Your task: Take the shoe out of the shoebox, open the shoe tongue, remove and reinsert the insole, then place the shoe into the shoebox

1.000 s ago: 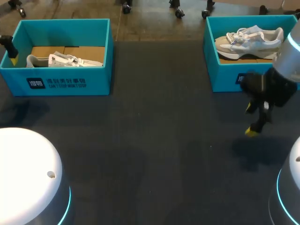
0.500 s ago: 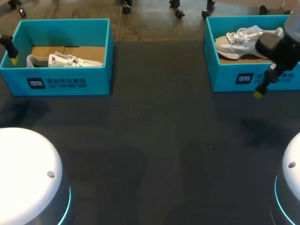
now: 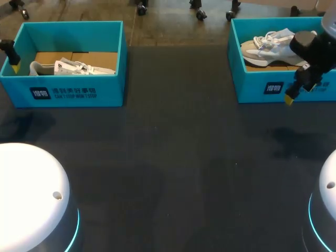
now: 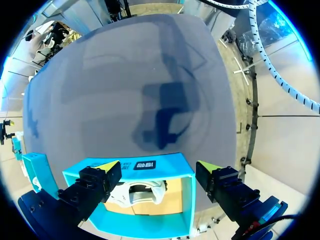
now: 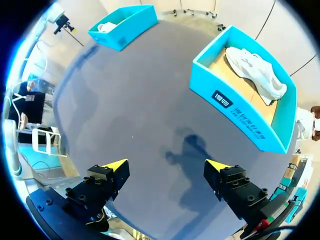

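**Both shoes in their boxes, both grippers wide open and empty**

Two blue shoeboxes stand on the dark table [image 3: 173,157], one at each far corner. The left shoebox [image 3: 79,93] sits at the far left corner with its labelled long wall facing the near edge. A white shoe [image 3: 73,67] lies on its side on the brown cardboard floor, close to that wall. The right shoebox [image 3: 257,84] sits at the far right corner, also with its labelled wall facing the near edge. A grey and white shoe [image 3: 273,46] lies in it, laces up, sole on the floor of the box.

The right gripper [image 5: 166,164] hangs above the table just in front of the right shoebox, near the right edge. In the head view it overlaps the box's front wall. Its fingers are spread wide with nothing between them. Bare table lies under them, and the box with its shoe is ahead and off to one side.

The left gripper [image 4: 157,166] is at the far left edge of the table, by the outer end of the left shoebox. Its fingers also stand far apart and hold nothing. The wrist view looks down between them into the box at the white shoe.
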Motion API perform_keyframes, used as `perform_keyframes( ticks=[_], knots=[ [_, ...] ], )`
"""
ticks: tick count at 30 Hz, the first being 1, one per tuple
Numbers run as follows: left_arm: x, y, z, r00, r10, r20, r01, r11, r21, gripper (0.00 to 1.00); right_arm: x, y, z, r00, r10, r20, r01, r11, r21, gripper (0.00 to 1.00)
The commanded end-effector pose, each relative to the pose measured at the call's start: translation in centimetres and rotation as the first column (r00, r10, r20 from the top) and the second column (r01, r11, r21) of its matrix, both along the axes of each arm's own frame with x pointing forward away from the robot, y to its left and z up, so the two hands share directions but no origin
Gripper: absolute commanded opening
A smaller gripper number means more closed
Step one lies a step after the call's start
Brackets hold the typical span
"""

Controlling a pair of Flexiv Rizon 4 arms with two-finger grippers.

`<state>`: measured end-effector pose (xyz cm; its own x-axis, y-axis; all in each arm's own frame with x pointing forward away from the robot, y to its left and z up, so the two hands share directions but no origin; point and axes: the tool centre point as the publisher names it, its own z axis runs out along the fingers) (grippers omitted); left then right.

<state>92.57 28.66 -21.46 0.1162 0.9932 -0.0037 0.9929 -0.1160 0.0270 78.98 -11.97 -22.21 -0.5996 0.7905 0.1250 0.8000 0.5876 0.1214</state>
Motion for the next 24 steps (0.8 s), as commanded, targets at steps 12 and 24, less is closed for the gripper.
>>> perform_keyframes(
  ticks=[12, 24],
  knots=[
    [-0.1, 0.0, 0.0, 1.000, 0.000, 0.002, 0.000, 1.000, 0.002, 1.00, 14.7, -7.4, 4.0, 0.880, -0.473, -0.027, 0.463, 0.871, -0.166, 1.00],
    [-0.1, 0.0, 0.0, 1.000, 0.000, 0.002, 0.000, 1.000, 0.002, 1.00, 14.7, -7.4, 4.0, 0.880, -0.473, -0.027, 0.463, 0.871, -0.166, 1.00]
  ],
)
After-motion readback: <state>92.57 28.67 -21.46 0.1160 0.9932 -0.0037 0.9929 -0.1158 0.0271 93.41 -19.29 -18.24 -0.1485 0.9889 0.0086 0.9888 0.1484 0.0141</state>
